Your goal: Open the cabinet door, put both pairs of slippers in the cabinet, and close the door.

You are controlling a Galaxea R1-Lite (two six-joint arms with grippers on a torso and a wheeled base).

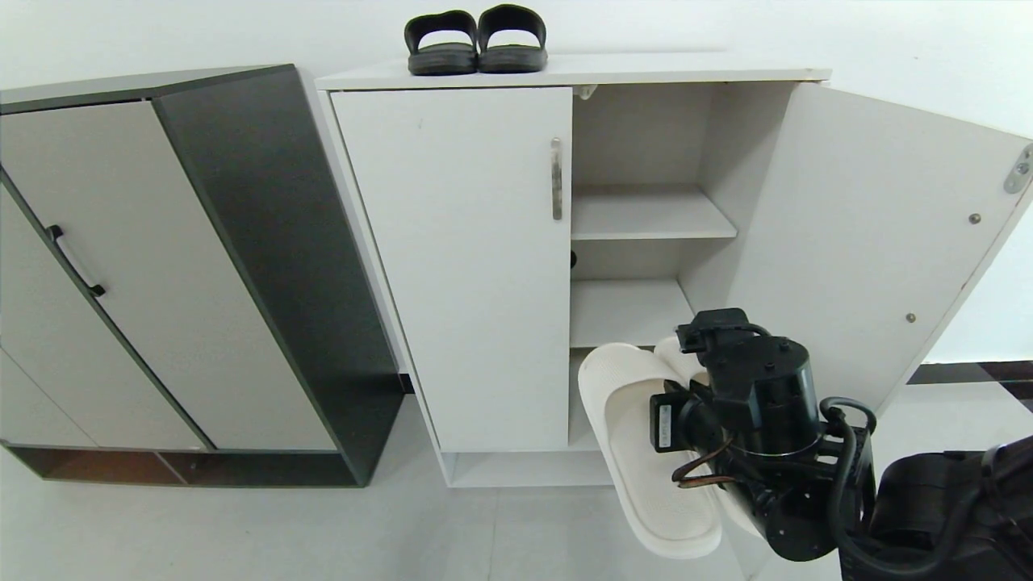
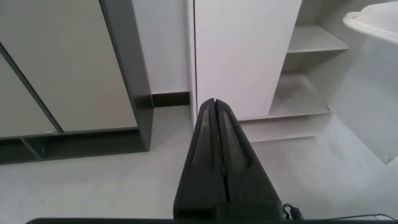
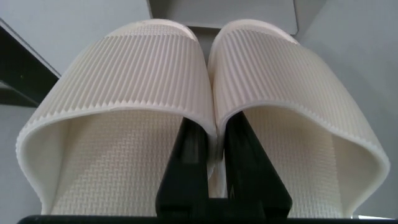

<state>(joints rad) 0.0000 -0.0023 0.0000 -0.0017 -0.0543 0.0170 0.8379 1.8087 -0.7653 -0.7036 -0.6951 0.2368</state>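
I see my right gripper [image 3: 216, 146] with its fingers clamped on the touching inner edges of the ribbed, foam-like white slippers [image 1: 646, 468], near the smooth white cabinet [image 1: 452, 266], low at its open right half. My left gripper [image 2: 214, 109] has its fingers pressed together. The rounded black slippers [image 1: 476, 44] sit on the cabinet's top.

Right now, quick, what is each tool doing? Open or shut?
Left tool: closed, holding nothing.
Right tool: closed on the white slippers, both held together.
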